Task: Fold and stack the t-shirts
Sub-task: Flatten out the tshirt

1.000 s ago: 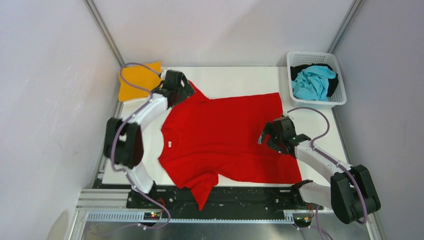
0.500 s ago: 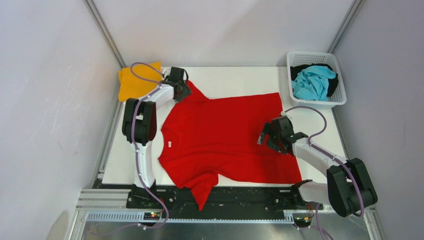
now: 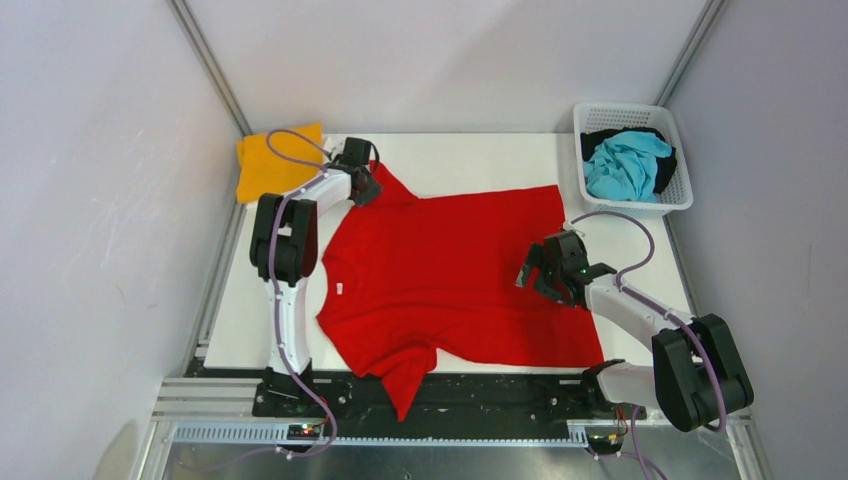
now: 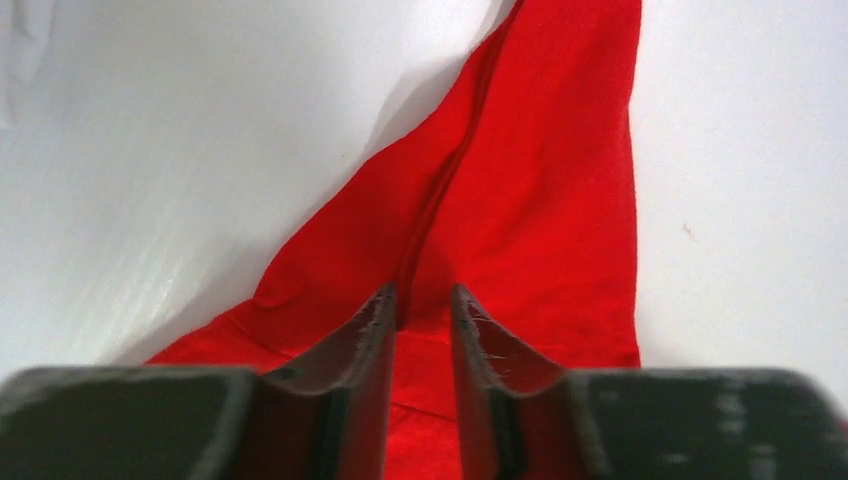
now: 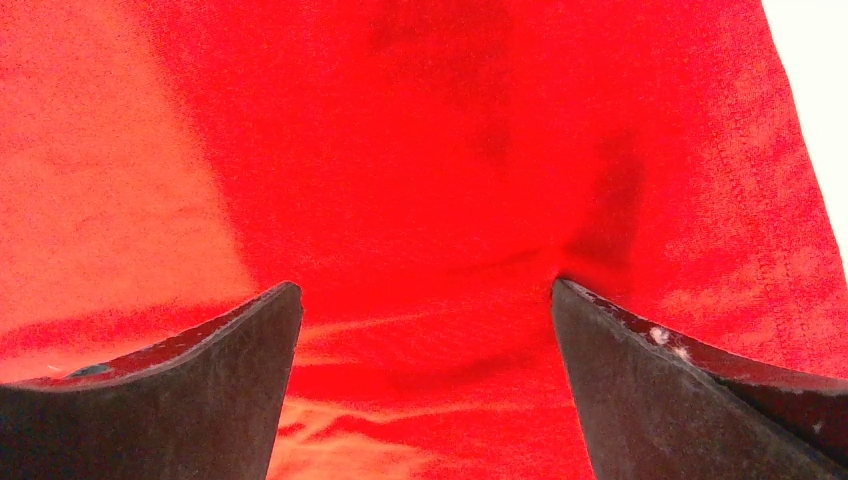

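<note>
Red shirt (image 3: 450,270) is spread on the tabletop (image 3: 470,160): a sleeve edge is pinched in the nearly closed left hand (image 4: 420,295), bare tabletop ahead; the hem lies under the wide-open right hand (image 5: 425,290).

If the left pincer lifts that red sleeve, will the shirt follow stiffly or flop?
Likely floppy: the red t-shirt lies flat and its sleeve tents in a ridge at the left pincer. Probably light, thin cloth, so it should drape and drag, not resist.
</note>
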